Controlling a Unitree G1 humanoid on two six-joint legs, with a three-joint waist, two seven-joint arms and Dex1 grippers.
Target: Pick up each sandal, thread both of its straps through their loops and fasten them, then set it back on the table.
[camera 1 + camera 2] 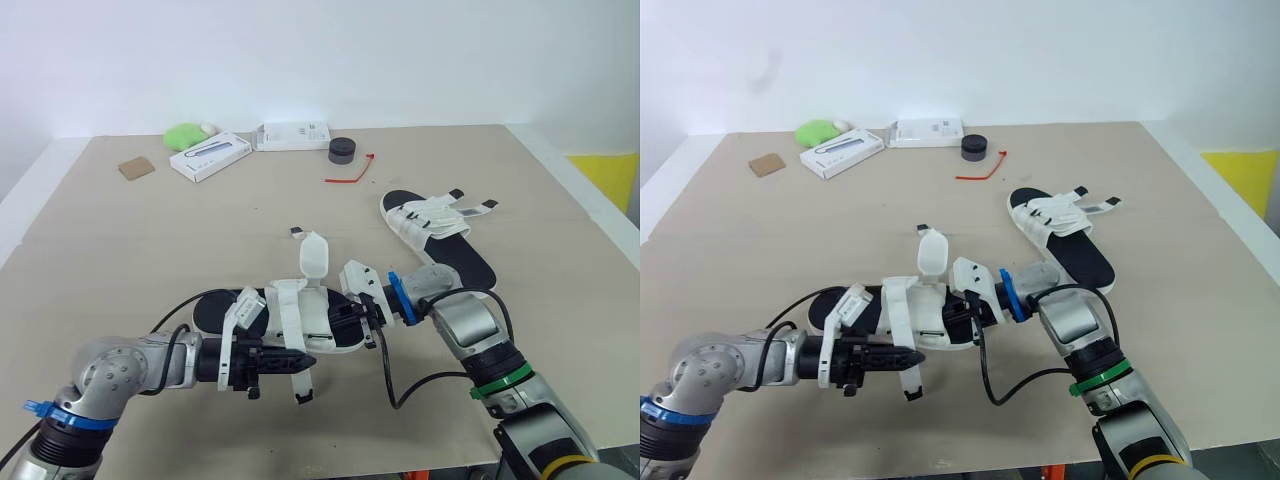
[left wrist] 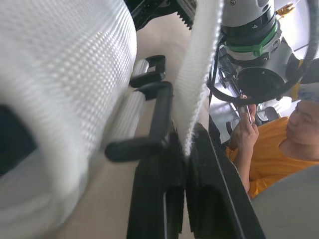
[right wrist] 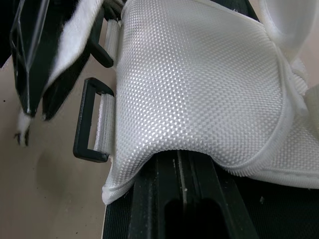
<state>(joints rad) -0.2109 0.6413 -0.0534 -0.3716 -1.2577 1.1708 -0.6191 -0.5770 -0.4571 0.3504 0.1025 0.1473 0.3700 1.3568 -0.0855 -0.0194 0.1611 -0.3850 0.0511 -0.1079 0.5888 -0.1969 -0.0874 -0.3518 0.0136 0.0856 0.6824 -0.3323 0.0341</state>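
- While the left jaws are clenching on the free end of a white strap (image 2: 202, 64), the right jaws are gripping one end of the near sandal (image 1: 322, 328) at the front of the surface (image 1: 150, 250).
- The black loop (image 3: 91, 122) is sitting just beside that strap, and nothing is passing through it, so threading seems to be the step in hand.
- Doing it well is calling for a flat, untwisted strap going squarely into the loop, with the right arm bracing the sole.
- The second sandal (image 1: 435, 230) is lying well apart, further back on the right.
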